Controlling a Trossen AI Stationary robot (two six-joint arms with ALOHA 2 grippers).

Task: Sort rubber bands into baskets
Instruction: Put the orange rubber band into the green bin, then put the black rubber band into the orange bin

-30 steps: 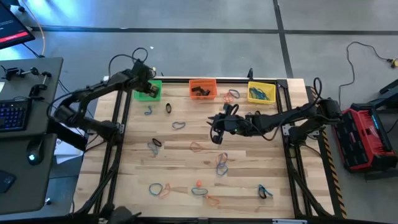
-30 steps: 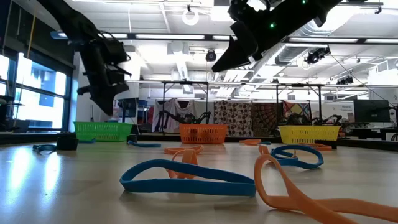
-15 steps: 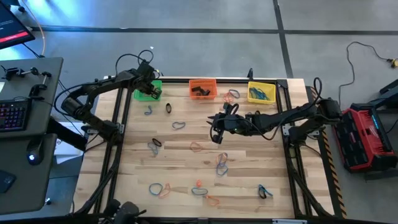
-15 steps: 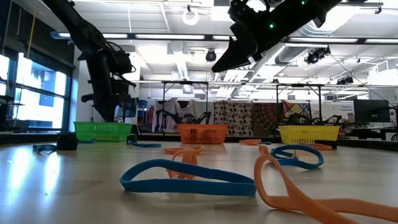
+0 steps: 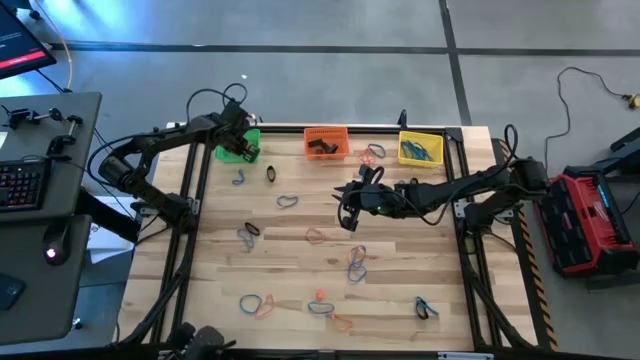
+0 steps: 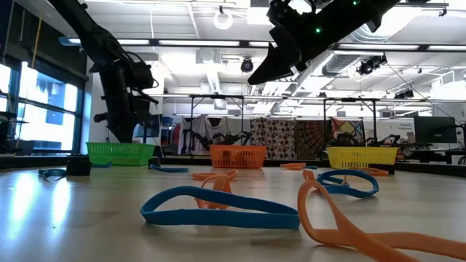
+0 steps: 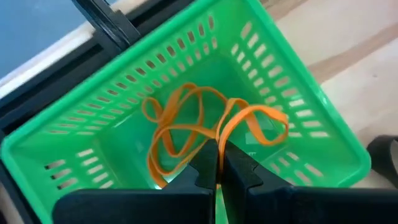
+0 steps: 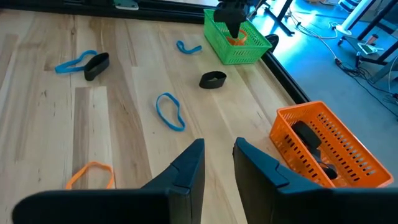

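My left gripper (image 5: 238, 134) hangs over the green basket (image 5: 238, 147) at the table's far left, its fingers shut (image 7: 217, 155) on an orange rubber band (image 7: 252, 121). A second orange band (image 7: 171, 130) lies on the basket's floor. My right gripper (image 5: 349, 207) hovers above the middle of the table, slightly open (image 8: 217, 162) and empty. The red-orange basket (image 5: 326, 141) and the yellow basket (image 5: 420, 148) stand along the far edge. Several blue, orange and black bands lie loose on the table, such as a blue one (image 5: 287, 201). My left gripper pinches one end of the orange band's loop (image 7: 222, 138) between its two fingertips, coming from above and pointing down into the green basket. The rest of the loop (image 7: 267, 118) spreads out below the fingers, inside the basket walls.
Black pieces (image 5: 321, 148) lie in the red-orange basket, blue bands (image 5: 421, 153) in the yellow one. A black band (image 8: 213, 79) and a blue band (image 8: 170, 111) lie near the green basket. Close to the low camera lie a blue band (image 6: 218, 207) and an orange one (image 6: 364, 229).
My left gripper has gone a little down over the green basket with the orange band. My right gripper has not moved.
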